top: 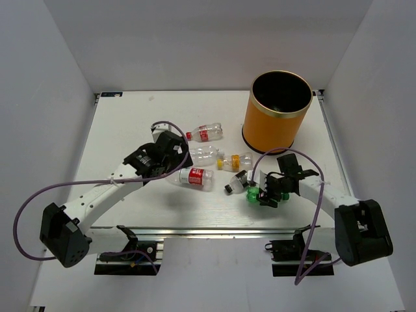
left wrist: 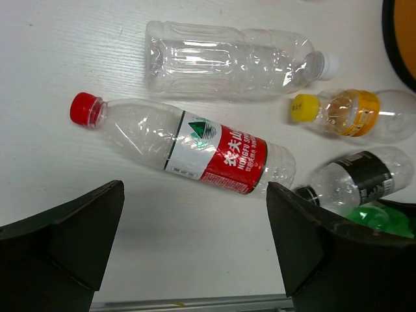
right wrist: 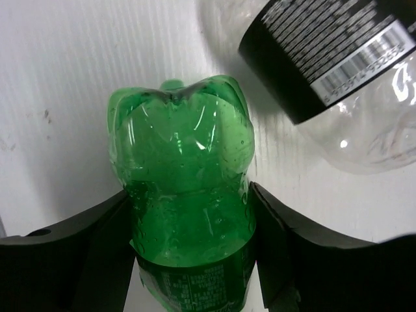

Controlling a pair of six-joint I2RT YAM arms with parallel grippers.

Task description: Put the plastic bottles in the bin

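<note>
Bottle of green plastic (right wrist: 182, 143) tight between fingers of right tool (right wrist: 188, 201).

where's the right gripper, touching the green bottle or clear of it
Touching. In the right wrist view, the fingers of the right gripper press against both sides of the green bottle, with no gap visible at either side.

The white table (top: 130, 130) is being loaded at its far right by the upright bin (top: 270, 129). Five bottles are being carried lying flat. One red-label bottle (top: 203, 134) is left of the bin. The clear bottle (top: 205, 153) and yellow-capped bottle (top: 235, 161) are nearer than the bin. Nearest of all are the second red-label bottle (top: 194, 177) and the black-label bottle (top: 236, 182).
</note>
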